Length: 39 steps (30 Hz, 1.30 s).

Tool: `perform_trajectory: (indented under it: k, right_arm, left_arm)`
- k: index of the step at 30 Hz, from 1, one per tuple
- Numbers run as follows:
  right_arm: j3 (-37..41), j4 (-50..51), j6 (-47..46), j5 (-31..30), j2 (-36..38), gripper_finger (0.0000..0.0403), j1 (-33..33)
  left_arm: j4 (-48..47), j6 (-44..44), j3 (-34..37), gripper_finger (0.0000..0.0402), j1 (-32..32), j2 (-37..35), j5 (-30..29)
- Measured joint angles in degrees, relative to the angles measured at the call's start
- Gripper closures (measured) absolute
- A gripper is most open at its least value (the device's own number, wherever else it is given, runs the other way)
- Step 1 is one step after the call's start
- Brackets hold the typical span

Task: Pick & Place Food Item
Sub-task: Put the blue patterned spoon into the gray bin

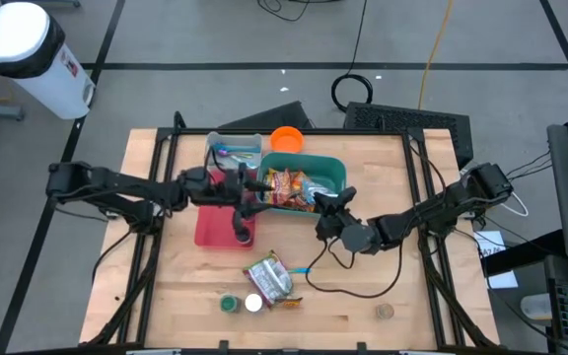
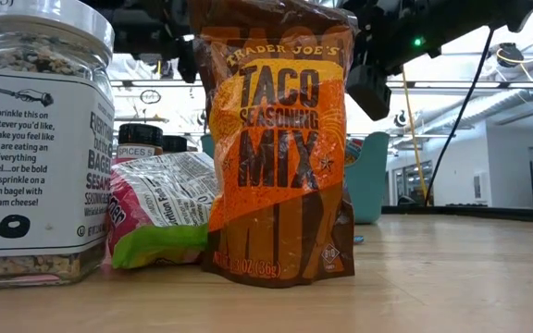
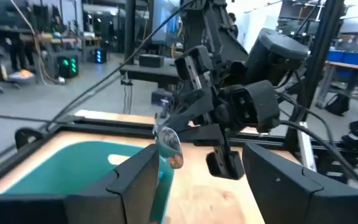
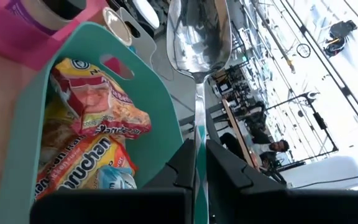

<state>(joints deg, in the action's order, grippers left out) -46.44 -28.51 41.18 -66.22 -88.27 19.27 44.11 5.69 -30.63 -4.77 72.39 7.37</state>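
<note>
Teal plastic marks the bin [image 1: 331, 174] at the back of the wooden surface [image 1: 422, 266], and from above we see food packets [image 1: 294, 185] filling it. The right end effector [image 1: 329, 202] sits at the bin's near corner; its wrist view tells us it is clamped narrow on a metal spoon [image 4: 199, 34], bowl raised above the ramen packets [image 4: 82, 134]. The left end effector [image 1: 256, 185] reaches over the bin's left edge, fingers spread wide and empty in its own wrist view. Low down, we see a taco seasoning pouch [image 2: 280, 139] standing upright beside a seasoning jar [image 2: 35, 139].
</note>
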Motion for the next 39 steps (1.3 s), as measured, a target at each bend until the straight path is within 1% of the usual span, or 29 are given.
perform_trajectory:
  k: [3, 6, 8, 13, 15, 19, 26, 28, 30, 39]
  right_arm:
    - [0.00, -0.29, -0.17, 0.00, 0.00, 0.0393, -0.02]
    - [0.00, -1.18, -0.03, 0.17, 0.00, 0.0393, -0.02]
    - [0.00, -1.58, -0.01, 0.27, 0.00, 0.0393, -0.13]
    - [0.00, -1.74, -0.15, 0.29, 0.00, 0.0393, -0.13]
    - [0.00, -1.74, -0.17, 0.33, 0.00, 0.0393, -0.13]
    - [0.00, -1.68, -0.98, 0.39, 0.00, 0.0393, -0.13]
    - [0.00, -1.68, -1.26, 0.44, 0.00, 0.0393, -0.13]
    - [0.00, -1.68, -1.28, 0.44, 0.00, 0.0393, -0.13]
    - [0.00, -1.68, -1.26, 0.46, 0.00, 0.0392, -0.13]
    - [0.00, -1.76, -1.45, 0.41, 0.00, 0.0392, -0.17]
  left_arm:
    - [4.11, -1.12, -0.01, 0.0163, 0.91, 2.79, -3.50]
    - [3.60, -1.09, -1.65, 0.0162, 1.39, 4.46, -7.46]
    - [1.92, -0.92, -3.40, 0.0162, 1.72, 5.49, -8.75]
    - [-6.71, -1.07, -9.31, 0.0162, 3.13, 8.80, -11.88]
    - [-8.61, -1.09, -11.41, 0.0162, 3.43, 10.19, -13.67]
    - [-9.37, -1.07, -13.81, 0.0162, 3.58, 12.24, -14.56]
    - [-9.69, -2.71, -14.19, 0.0168, 3.58, 12.80, -15.60]
    - [-9.72, -2.84, -14.19, 0.0183, 3.58, 12.80, -15.58]
    - [-9.71, -2.82, -14.19, 0.0207, 3.58, 12.77, -15.58]
    - [-9.69, -2.82, -14.19, 0.0359, 3.61, 12.78, -18.39]
